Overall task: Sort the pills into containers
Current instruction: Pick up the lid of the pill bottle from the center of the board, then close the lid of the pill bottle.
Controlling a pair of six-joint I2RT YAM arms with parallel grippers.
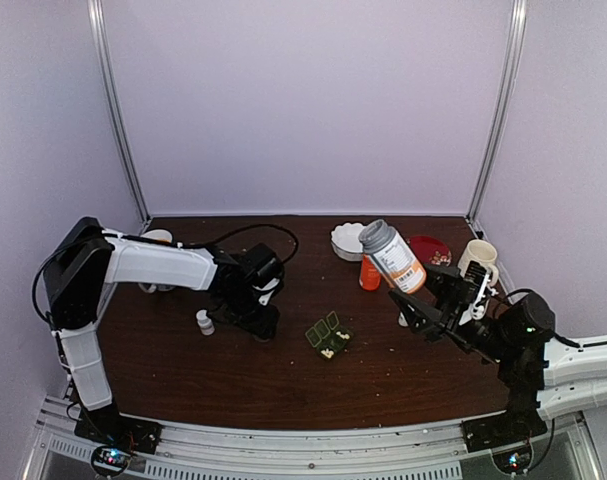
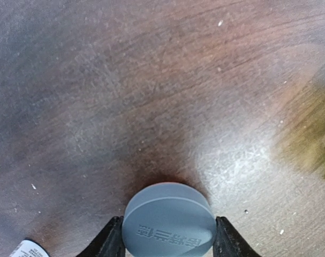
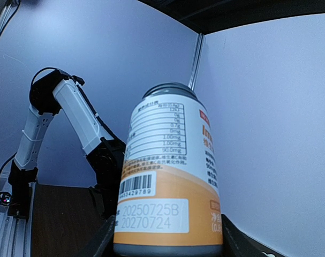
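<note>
Left claw, arm reaching low over the dark wooden table, is pinching a round grey cap, visible only from its wrist. Right claw is holding a tilted orange-and-white labelled bottle aloft. Tiny whitish pills are lying at the dark-green pill box.

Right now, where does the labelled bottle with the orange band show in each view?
Top external: labelled bottle right of centre, tilted, held in the right gripper.
Left wrist: not in it; a grey cap sits between that wrist's fingers.
Right wrist: fills the centre, between the gripper's fingers.
Shared landmark: the left arm, at left in the top view and behind the bottle in the right wrist view.
</note>
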